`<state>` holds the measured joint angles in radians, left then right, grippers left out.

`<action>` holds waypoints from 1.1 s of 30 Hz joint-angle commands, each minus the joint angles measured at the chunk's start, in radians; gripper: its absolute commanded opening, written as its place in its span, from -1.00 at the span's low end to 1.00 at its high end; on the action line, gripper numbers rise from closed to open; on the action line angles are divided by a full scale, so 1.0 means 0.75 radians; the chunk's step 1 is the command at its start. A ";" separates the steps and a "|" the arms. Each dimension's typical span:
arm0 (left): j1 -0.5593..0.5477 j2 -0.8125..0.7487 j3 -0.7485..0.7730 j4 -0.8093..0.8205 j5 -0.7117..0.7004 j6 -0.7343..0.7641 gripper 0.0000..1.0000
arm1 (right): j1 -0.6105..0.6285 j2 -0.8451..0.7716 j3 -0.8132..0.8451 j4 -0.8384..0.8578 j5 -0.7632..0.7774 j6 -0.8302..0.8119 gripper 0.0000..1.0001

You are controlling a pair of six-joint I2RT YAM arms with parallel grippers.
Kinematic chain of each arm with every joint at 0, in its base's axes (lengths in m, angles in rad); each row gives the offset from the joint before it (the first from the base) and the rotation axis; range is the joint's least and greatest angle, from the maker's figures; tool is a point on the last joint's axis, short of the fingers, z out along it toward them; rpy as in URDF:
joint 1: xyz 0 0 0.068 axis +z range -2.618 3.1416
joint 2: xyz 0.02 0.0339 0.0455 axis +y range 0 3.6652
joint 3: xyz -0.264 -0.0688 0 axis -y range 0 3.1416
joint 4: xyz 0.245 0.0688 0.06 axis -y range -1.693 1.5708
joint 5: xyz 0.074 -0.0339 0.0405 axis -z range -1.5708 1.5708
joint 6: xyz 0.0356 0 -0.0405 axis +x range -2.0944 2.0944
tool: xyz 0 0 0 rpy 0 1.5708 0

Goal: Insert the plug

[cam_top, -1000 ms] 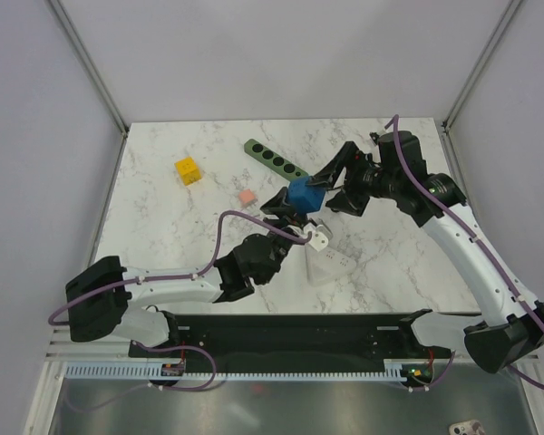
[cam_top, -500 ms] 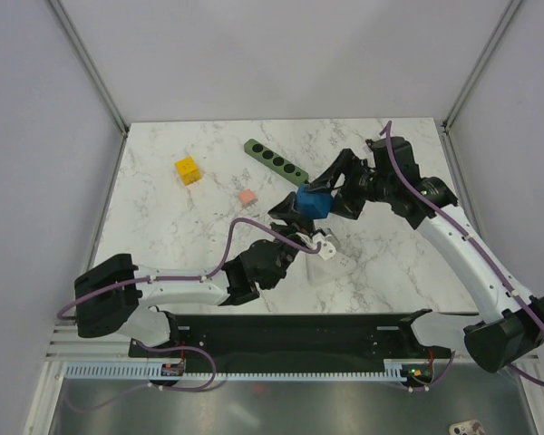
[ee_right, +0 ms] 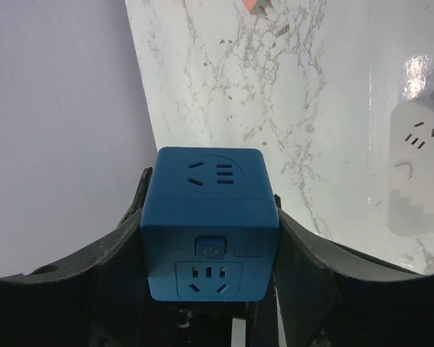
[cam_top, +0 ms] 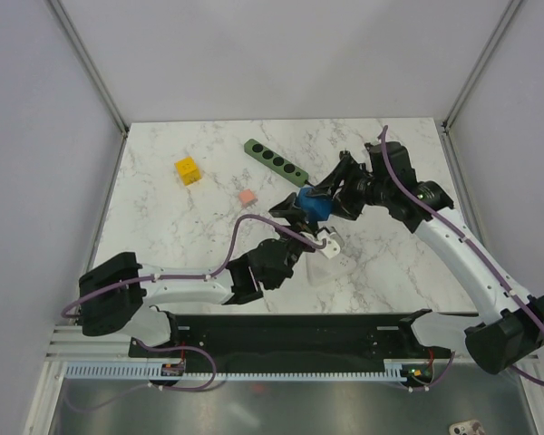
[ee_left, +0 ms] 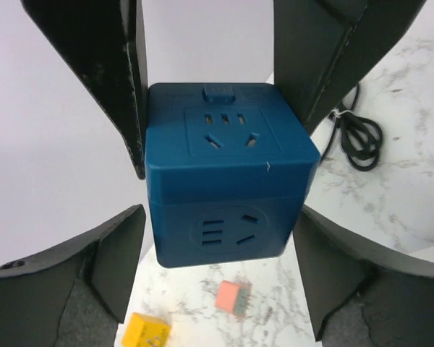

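Pale grey walls [cam_top: 254, 54] box in a white marble table [cam_top: 163, 227]. Above its middle right the blue socket cube [cam_top: 315, 205] hangs in the air, pinched on two opposite sides by the fingers of the right gripper [ee_right: 210, 199]. The left gripper [ee_left: 218, 220] faces it with fingers spread to either side; whether they touch the cube cannot be told. If this is a handover, the risk seems to be a release before the right has a square hold. The smooth cube could then twist or drop toward the white socket block [cam_top: 334, 264] lower in the frame. No plug pins show on the cube. Toward the upper left lie a green power strip [cam_top: 274, 160], a yellow block [cam_top: 188, 169] and a pink piece [cam_top: 247, 196].
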<state>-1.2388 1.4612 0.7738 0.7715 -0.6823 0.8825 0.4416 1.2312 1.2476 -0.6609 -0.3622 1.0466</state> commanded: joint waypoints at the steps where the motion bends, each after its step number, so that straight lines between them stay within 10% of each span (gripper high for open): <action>1: -0.017 -0.097 0.067 -0.165 0.034 -0.257 0.80 | -0.022 -0.034 0.016 0.071 0.076 -0.103 -1.00; 12: -0.009 -0.422 0.058 -0.820 0.425 -1.114 0.62 | -0.327 0.015 0.003 -0.108 0.108 -0.372 -1.00; 21: 0.285 -0.470 0.038 -1.276 0.813 -1.826 -0.96 | -0.495 0.001 -0.003 -0.336 0.323 -0.626 -1.00; 33: 0.386 -0.016 0.001 -1.074 0.987 -2.001 -0.96 | -0.495 0.128 -0.011 -0.608 0.350 -0.790 -1.00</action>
<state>-0.9447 1.4166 0.7784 -0.1207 -0.0013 -0.5228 0.0692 1.3201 1.2205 -1.0462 -0.1215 0.5171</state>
